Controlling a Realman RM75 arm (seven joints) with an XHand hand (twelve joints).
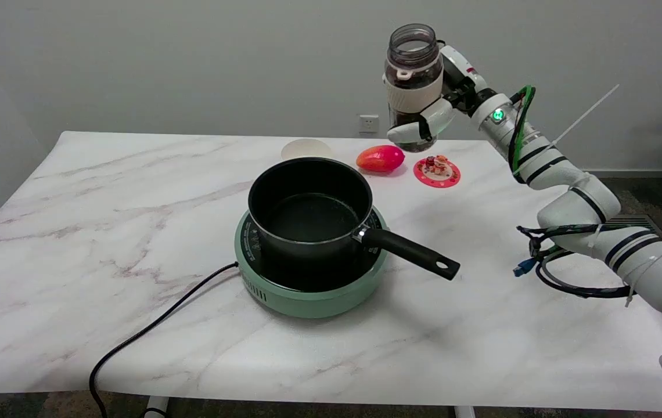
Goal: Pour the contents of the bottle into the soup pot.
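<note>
A clear wide-mouthed bottle point(413, 81) with a cream band and dark contents is held upright in the air, above and to the right of the pot. My right hand point(431, 116) grips it around the lower half, one finger in front and one behind; the bottle's mouth has no lid. The black soup pot point(309, 206) stands on a green hotplate point(308, 290) at the table's middle, its handle point(412, 252) pointing to the lower right. The pot's inside looks dark and bare.
A round cream lid point(306, 150) lies behind the pot. A red-orange mango-shaped fruit point(380, 158) and a pink coaster point(436, 172) with small items lie under the held bottle. The hotplate's black cord point(151, 331) runs off the front-left edge.
</note>
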